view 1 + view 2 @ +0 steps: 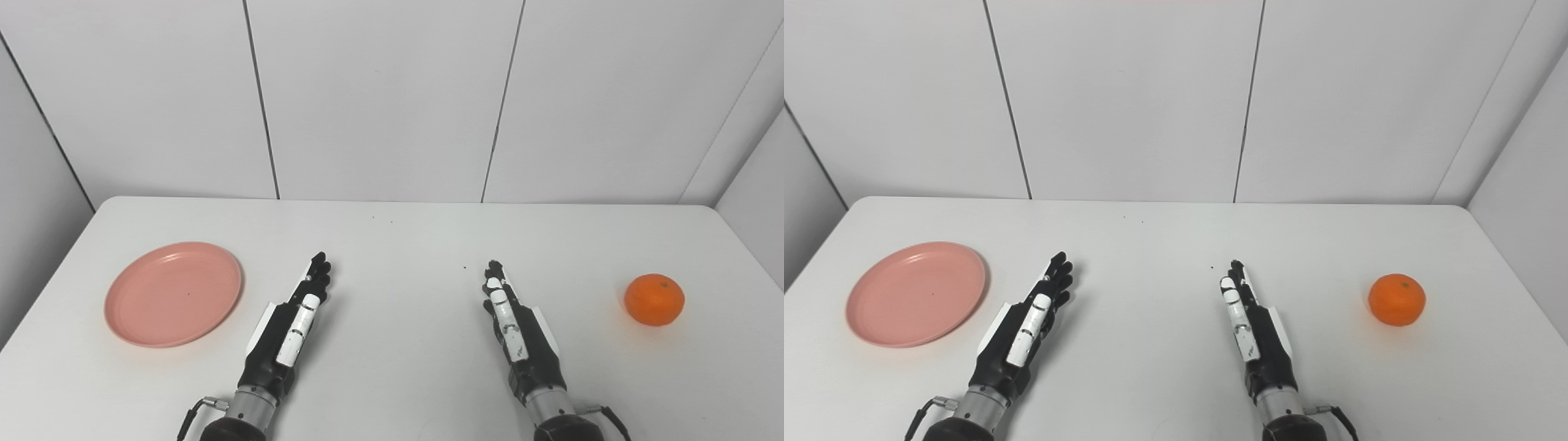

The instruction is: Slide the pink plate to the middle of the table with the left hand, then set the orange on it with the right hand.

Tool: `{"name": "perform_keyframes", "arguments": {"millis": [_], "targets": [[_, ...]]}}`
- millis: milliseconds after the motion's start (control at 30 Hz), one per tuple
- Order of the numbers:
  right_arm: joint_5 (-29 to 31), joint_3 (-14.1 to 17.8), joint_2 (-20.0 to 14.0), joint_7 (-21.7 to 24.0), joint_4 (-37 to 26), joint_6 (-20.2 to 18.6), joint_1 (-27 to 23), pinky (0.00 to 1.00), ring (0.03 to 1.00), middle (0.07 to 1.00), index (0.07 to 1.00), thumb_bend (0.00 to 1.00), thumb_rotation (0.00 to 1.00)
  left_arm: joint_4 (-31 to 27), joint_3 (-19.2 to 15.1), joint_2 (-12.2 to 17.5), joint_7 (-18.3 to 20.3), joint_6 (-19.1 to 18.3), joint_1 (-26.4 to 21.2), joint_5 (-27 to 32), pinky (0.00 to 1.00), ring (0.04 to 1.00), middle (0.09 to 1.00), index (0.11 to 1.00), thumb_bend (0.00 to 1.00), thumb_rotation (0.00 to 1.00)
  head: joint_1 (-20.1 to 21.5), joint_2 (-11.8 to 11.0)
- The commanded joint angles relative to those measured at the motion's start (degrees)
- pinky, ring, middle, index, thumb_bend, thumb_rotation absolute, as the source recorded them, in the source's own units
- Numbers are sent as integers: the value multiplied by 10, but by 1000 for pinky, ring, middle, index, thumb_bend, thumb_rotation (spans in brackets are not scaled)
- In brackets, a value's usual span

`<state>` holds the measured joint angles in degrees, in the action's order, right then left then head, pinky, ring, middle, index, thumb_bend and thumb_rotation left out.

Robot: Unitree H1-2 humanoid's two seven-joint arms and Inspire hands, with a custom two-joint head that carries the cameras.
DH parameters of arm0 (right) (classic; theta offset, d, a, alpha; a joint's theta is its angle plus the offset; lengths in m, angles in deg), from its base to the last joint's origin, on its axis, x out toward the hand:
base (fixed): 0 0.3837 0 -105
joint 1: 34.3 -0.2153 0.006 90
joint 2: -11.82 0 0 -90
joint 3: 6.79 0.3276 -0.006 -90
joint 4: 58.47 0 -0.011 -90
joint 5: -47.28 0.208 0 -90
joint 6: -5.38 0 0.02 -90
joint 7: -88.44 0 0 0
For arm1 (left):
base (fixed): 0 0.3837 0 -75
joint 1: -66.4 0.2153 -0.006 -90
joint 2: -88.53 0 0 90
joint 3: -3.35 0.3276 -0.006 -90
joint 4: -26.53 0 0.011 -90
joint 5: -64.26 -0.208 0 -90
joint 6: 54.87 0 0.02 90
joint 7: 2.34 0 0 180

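Pink plate sits on the white counter, far left; orange sits far right. Left hand & right hand lie flat in the middle, fingers straight, holding nothing.

White bench fills lower frame, rounded far corners, a few tiny dark specks near center. Pink plate lies flat at left of frame. Orange sits at right of frame, well apart from plate.
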<state>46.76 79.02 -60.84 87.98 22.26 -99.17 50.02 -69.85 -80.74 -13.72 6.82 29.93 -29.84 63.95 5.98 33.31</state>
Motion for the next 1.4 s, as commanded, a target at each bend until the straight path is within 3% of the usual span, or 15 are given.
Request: {"name": "perform_keyframes", "arguments": {"millis": [0, 233, 433, 633, 767, 1000, 1367], "targets": [[0, 0, 0, 5, -15, 25, -11, 1000, 1000, 1000, 1000, 256, 1000, -18, 2, -5, -3, 8, -10, 2, 1000, 1000, 1000, 1000, 474, 1000, -1, 0], [8, 1, -6, 13, -12, 27, -11, 1000, 1000, 1000, 1000, 261, 1000, -10, 2, -9, -3, 15, -11, 4, 1000, 1000, 1000, 1000, 468, 1000, -24, -6], [26, 12, -20, 27, -23, 19, -5, 1000, 1000, 1000, 1000, 265, 1000, 1, 11, -28, -8, 28, -11, -2, 1000, 1000, 1000, 1000, 436, 1000, -88, -19], [56, 30, -45, 51, -13, 34, -1, 1000, 1000, 1000, 1000, 252, 1000, 18, 32, -50, -26, 40, -10, -30, 1000, 1000, 1000, 1000, 405, 1000, -160, -42], [61, 35, -56, 61, -9, 45, 1, 1000, 1000, 1000, 1000, 237, 1000, 27, 40, -61, -32, 36, -12, -42, 1000, 1000, 1000, 1000, 410, 1000, -183, -52], [69, 39, -70, 75, 5, 68, 4, 1000, 1000, 1000, 1000, 255, 1000, 32, 49, -73, -43, 22, -14, -60, 1000, 1000, 1000, 1000, 403, 1000, -207, -65], [65, 36, -71, 76, -3, 60, 7, 1000, 1000, 1000, 1000, 264, 1000, 33, 50, -72, -44, 17, -16, -64, 1000, 1000, 1000, 1000, 425, 1000, -205, -65]]}}
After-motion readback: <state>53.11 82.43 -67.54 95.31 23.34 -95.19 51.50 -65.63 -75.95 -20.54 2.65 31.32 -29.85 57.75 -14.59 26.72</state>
